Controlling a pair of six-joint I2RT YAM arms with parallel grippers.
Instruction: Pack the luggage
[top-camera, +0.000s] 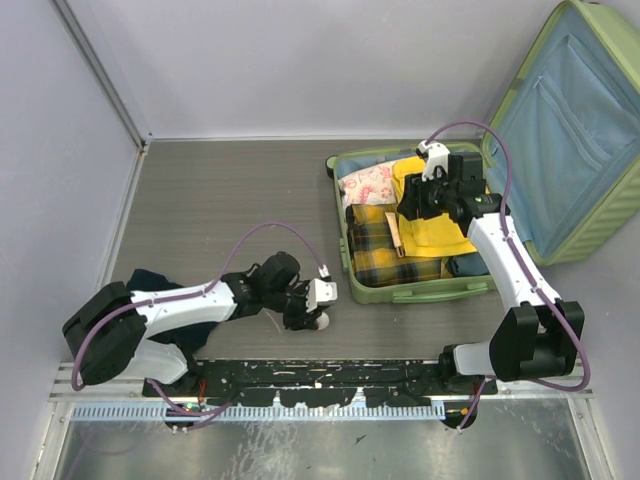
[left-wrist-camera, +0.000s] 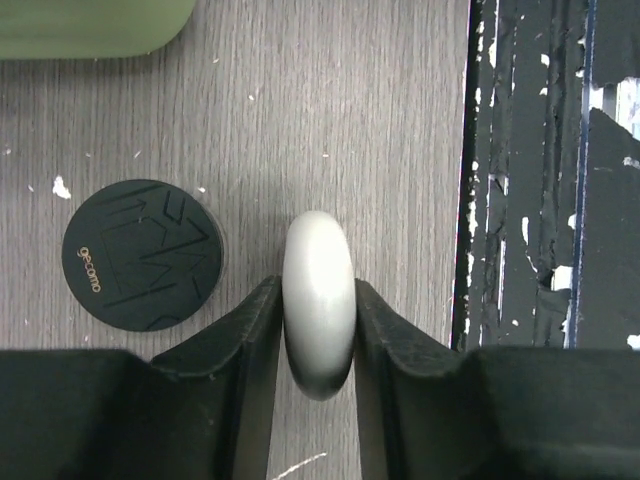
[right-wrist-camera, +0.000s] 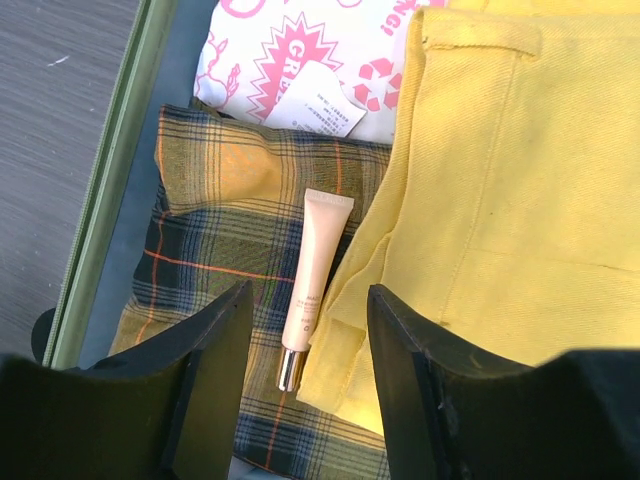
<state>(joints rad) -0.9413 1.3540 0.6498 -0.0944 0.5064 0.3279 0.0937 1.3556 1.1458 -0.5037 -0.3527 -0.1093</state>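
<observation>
The luggage (top-camera: 420, 292) lies open at the right, its blue-lined lid (top-camera: 580, 130) propped up. Inside are a plaid cloth (right-wrist-camera: 220, 220), a yellow garment (right-wrist-camera: 500, 200) and a white bag with pink print (right-wrist-camera: 300, 60). A cream tube (right-wrist-camera: 315, 270) with a metallic cap rests on the plaid beside the yellow garment. My right gripper (right-wrist-camera: 308, 295) hangs open just above the tube (top-camera: 397, 237), touching nothing. Left of the luggage, low over the table, my left gripper (left-wrist-camera: 319, 335) is shut on a smooth white rounded object (left-wrist-camera: 319, 290), seen edge-on.
A black round disc (left-wrist-camera: 142, 255) lies flat on the table just left of the white object. A corner of the green shell (left-wrist-camera: 90, 25) shows beyond it. A dark blue cloth (top-camera: 150, 280) lies under the left arm. A black rail (top-camera: 320, 380) runs along the near edge.
</observation>
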